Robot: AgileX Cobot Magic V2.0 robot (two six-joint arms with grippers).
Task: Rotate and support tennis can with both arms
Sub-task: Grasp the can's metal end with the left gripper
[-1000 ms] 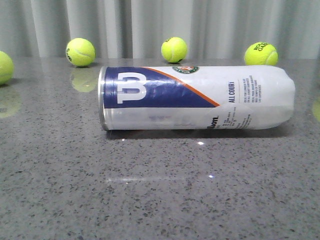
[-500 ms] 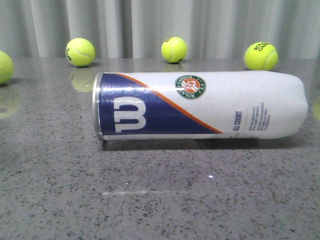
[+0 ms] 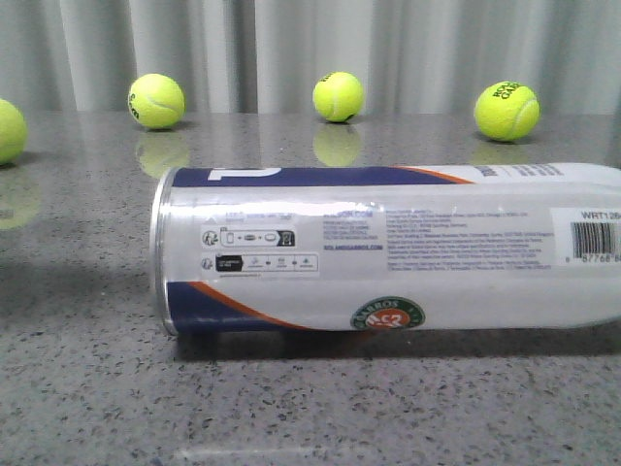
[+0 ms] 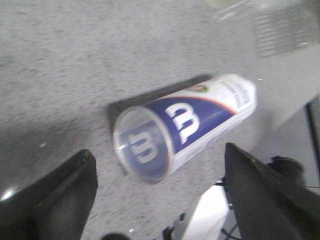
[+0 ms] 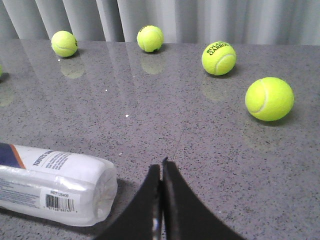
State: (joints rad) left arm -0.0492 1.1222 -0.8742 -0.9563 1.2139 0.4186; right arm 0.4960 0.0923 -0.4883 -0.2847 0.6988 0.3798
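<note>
My left gripper is spread wide, its two dark fingers standing well apart on either side of the view and holding nothing. Just ahead of that gap lies the tennis can, flat on its side on the counter, with its round blue end turned toward me and its long axis running away from the gripper at a slant. In the front view that axis runs left to right across the counter, barcode toward the right, emblem low on the near face.

My right gripper is pressed shut on nothing, fingertips together. The can's white far end lies beside it, off to one side and not touching.

I judge the left arm the better lined up: the can's end already faces its opening, while the right must come across to brace the other end.

Farther back, tennis balls sit well apart along the counter's far edge.
</note>
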